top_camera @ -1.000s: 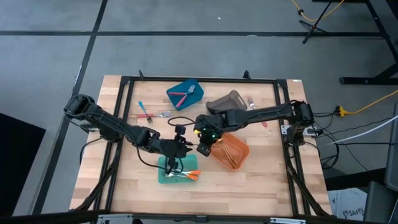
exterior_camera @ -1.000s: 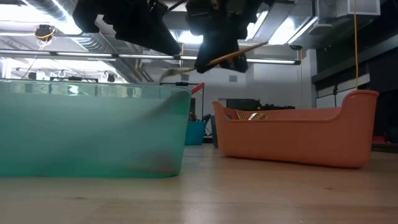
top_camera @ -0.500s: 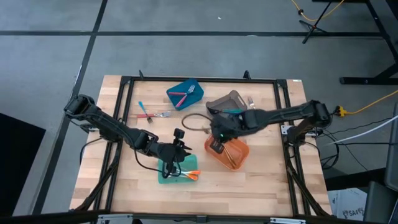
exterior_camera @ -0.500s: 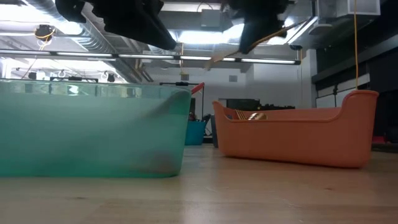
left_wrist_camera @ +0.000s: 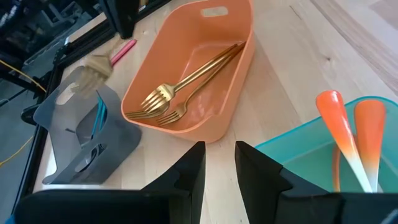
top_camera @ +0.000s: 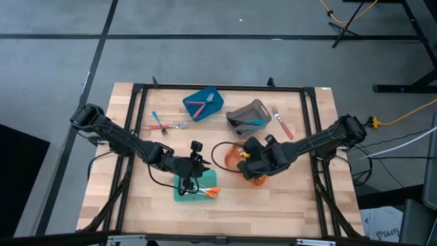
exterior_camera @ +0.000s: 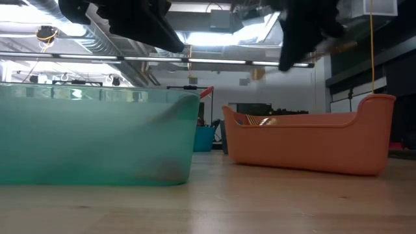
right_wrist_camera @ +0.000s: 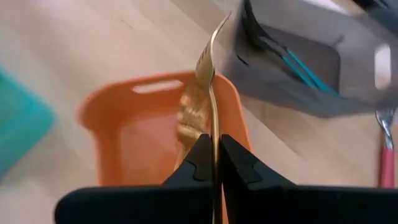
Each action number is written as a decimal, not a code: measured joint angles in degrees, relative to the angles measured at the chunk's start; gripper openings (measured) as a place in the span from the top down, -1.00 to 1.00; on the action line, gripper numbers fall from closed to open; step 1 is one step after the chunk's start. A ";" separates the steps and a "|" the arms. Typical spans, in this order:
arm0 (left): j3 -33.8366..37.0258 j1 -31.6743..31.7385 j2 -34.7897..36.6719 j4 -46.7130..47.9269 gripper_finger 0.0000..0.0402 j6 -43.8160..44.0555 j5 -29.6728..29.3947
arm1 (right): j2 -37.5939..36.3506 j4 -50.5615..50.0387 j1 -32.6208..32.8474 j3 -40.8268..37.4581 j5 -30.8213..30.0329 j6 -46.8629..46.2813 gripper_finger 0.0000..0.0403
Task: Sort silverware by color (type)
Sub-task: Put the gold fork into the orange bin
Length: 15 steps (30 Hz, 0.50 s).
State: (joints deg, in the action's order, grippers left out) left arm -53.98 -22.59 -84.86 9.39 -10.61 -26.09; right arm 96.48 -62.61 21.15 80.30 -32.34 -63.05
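My right gripper (top_camera: 246,161) hangs over the orange bin (top_camera: 258,179), shut on a gold fork (right_wrist_camera: 210,74). Two more gold forks (left_wrist_camera: 186,93) lie flat on that bin's floor. My left gripper (left_wrist_camera: 219,158) stands open, nothing between its fingers, above the teal bin (top_camera: 186,194), where orange-handled utensils (left_wrist_camera: 351,134) lie. The grey bin (top_camera: 247,115) holds teal-handled pieces. Pink-handled ones lie in the blue bin (top_camera: 203,102). A pink fork (top_camera: 281,123) and a pink and a blue utensil (top_camera: 166,125) lie flat on the table. My right gripper pinches the gold fork's handle (right_wrist_camera: 213,127) between its two fingers. The fork runs on ahead along the fingers, edge-on, with its tines (right_wrist_camera: 205,62) farthest from them. The fingers slant down from above. The fork is lifted clear, above the orange bin (right_wrist_camera: 124,130).
The four bins stand about the table's middle, the blue and grey ones toward the far edge. A black cable loop (top_camera: 218,154) hangs from my right arm over the orange bin's edge. Bare wood shows along the near edge and in the left and right near corners.
My right gripper has carried the gold fork from the table's middle toward the right edge, to above the orange bin. It has turned about and tipped to point more steeply down. The fork has stayed clear of the table.
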 joint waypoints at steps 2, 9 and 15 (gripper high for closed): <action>0.00 0.00 0.00 0.00 0.59 0.00 0.00 | 0.07 0.75 0.35 -2.41 -0.04 -2.76 1.00; 0.00 0.07 0.00 0.01 0.59 -0.02 -0.02 | 0.09 13.86 1.56 -10.38 0.95 -3.34 1.00; 0.00 0.07 0.00 0.00 0.59 -0.02 -0.02 | 0.09 18.75 1.89 -14.38 1.04 -3.15 1.00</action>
State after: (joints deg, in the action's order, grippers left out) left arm -53.98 -22.52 -84.86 9.39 -10.63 -26.11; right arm 96.57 -43.86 23.04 65.92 -31.30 -66.20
